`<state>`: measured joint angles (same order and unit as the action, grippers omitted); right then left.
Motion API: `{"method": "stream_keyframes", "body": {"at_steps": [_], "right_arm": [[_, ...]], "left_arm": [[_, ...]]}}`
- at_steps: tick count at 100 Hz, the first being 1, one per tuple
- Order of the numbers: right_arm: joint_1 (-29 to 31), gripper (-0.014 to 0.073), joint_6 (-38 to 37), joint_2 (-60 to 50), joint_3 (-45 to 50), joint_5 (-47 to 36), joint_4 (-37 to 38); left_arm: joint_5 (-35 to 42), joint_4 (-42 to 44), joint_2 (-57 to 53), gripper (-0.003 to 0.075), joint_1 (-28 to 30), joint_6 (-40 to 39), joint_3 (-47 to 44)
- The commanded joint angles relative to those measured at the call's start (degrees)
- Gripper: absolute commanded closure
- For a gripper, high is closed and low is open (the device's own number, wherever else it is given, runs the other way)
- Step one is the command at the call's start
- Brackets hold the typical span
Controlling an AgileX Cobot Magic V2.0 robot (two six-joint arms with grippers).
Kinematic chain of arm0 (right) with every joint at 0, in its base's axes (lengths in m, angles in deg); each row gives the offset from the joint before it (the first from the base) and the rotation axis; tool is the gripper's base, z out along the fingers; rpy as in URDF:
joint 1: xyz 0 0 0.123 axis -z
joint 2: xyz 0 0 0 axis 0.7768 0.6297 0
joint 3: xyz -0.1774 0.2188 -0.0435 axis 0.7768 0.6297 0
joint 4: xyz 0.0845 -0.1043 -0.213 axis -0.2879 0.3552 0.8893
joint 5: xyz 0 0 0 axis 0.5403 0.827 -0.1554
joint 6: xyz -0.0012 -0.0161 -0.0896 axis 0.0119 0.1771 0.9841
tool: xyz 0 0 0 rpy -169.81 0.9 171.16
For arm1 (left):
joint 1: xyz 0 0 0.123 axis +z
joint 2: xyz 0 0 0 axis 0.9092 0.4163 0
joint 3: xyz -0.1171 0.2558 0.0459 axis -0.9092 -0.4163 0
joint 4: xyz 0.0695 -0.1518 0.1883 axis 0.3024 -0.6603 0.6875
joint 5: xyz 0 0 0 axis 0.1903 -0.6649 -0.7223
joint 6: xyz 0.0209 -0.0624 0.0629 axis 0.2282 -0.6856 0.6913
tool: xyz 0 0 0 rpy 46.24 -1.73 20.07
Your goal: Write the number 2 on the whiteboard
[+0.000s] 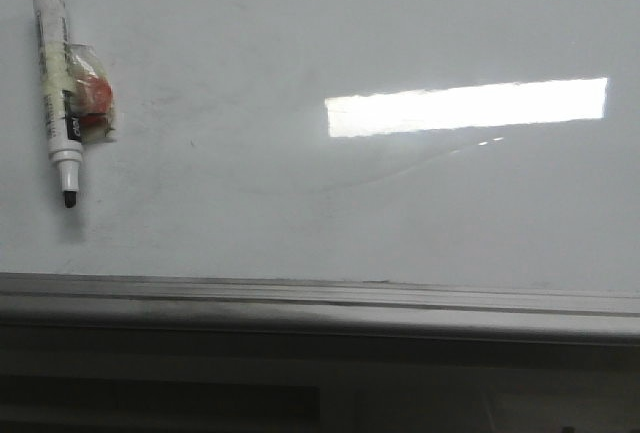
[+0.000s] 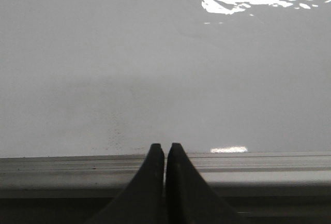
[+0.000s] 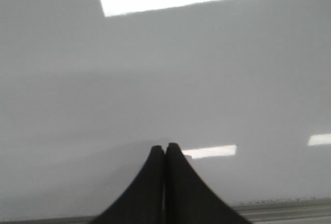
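Note:
The whiteboard [image 1: 350, 213] fills the front view, pale grey-white with faint smudges and a bright rectangular glare. No number 2 shows on it. A white marker [image 1: 58, 88] with a black tip lies on the board at the far left, tip toward the ledge, uncapped, with a taped orange piece [image 1: 93, 98] beside it. My left gripper [image 2: 165, 146] is shut and empty, its tips over the grey ledge [image 2: 77, 167]. My right gripper [image 3: 165, 146] is shut and empty above bare board [image 3: 155, 79]. Neither gripper shows in the front view.
A grey ledge [image 1: 320, 303] runs along the board's lower edge, with a dark gap below it. A faint curved scratch [image 1: 400, 168] crosses the board under the glare [image 1: 465, 106].

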<state>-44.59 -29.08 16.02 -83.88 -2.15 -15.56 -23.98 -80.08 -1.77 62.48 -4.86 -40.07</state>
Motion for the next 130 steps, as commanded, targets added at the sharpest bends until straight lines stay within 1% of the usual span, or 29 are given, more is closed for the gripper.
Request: {"method": "stream_keyframes", "body": {"at_steps": [1, 22, 30, 40, 57, 67, 72, 77, 83, 85, 92, 99, 115, 130], "right_arm": [[0.36, 0.0645, 0.59, -1.31, 1.34, -2.12, 0.13], [0.36, 0.0645, 0.59, -1.31, 1.34, -2.12, 0.13], [0.36, 0.0645, 0.59, -1.31, 1.34, -2.12, 0.13], [0.36, 0.0645, 0.59, -1.31, 1.34, -2.12, 0.13], [0.36, 0.0645, 0.59, -1.31, 1.34, -2.12, 0.13], [0.36, 0.0645, 0.59, -1.31, 1.34, -2.28, 0.13], [0.36, 0.0645, 0.59, -1.31, 1.34, -3.92, 0.13], [0.36, 0.0645, 0.59, -1.31, 1.34, -7.3, 0.13], [0.36, 0.0645, 0.59, -1.31, 1.34, -13.66, 0.13], [0.36, 0.0645, 0.59, -1.31, 1.34, -16.68, 0.13], [0.36, 0.0645, 0.59, -1.31, 1.34, -23.5, 0.13], [0.36, 0.0645, 0.59, -1.31, 1.34, -28.24, 0.13], [0.36, 0.0645, 0.59, -1.31, 1.34, -33.62, 0.13], [0.36, 0.0645, 0.59, -1.31, 1.34, -30.88, 0.13]], "left_arm": [[2.67, 0.06, -1.6, 0.0739, 0.0, -0.27, -1.71], [2.67, 0.19, -1.6, 0.0739, 0.0, -0.27, -1.71], [2.67, 3.09, -1.6, 0.0739, 0.0, -0.27, -1.71], [3.53, 3.36, -1.6, 0.0739, 0.0, -0.27, -1.71], [8.36, 2.71, -1.6, 0.0739, 0.0, -0.27, -1.71], [13.01, 2.71, -1.6, 0.0739, 0.0, -0.27, -1.71], [15.75, 2.71, -1.6, 0.0739, 0.0, -0.27, -1.71], [18.28, 2.71, -1.6, 0.0739, 0.0, -0.27, -1.71], [20.81, 2.71, -1.6, 0.0739, 0.0, -0.27, -1.71], [21.21, 2.71, -1.6, 0.0739, 0.0, -0.27, -1.71], [22.52, 2.71, -1.6, 0.0739, 0.0, -0.27, -1.71], [22.52, 2.71, -1.6, 0.0739, 0.0, -0.27, -1.71], [23.6, 2.71, -1.6, 0.0739, 0.0, -0.27, -1.6], [25.28, 2.08, -1.6, 0.0739, 0.0, -0.81, -1.6]]}}
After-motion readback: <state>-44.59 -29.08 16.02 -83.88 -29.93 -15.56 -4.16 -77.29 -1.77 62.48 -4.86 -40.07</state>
